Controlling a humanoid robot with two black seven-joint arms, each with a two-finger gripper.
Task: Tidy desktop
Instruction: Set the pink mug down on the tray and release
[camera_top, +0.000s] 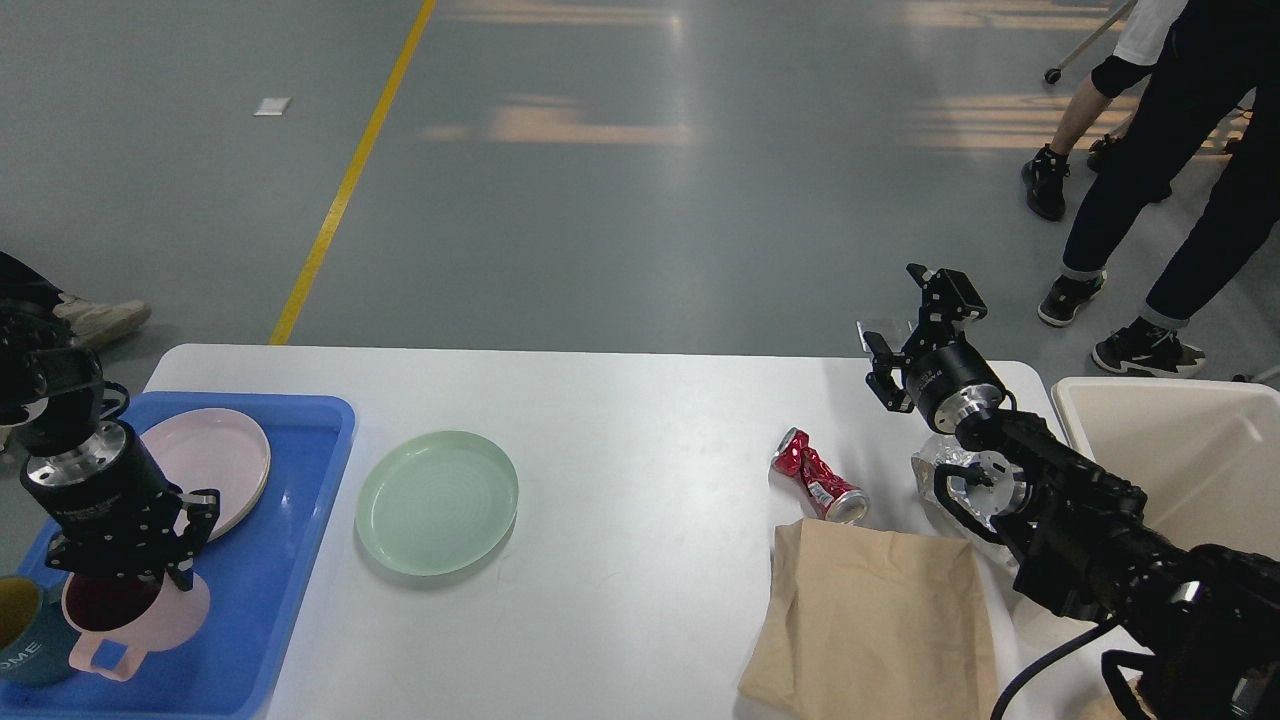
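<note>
The white desktop (640, 420) fills the lower view. My left gripper (122, 572) is shut on the rim of a pink mug (140, 622) and holds it low over the front of the blue tray (270, 600), next to a blue mug (22, 645). A pink plate (210, 465) lies in the tray. A green plate (437, 502) lies on the desktop right of the tray. My right gripper (908, 318) is open and empty, raised above the desktop's far right part.
A crushed red can (818, 477), a brown paper bag (875, 620) and a crumpled shiny wrapper (945, 468) lie at the right. A beige bin (1180, 460) stands beyond the right edge. People's legs (1150, 200) are on the floor behind.
</note>
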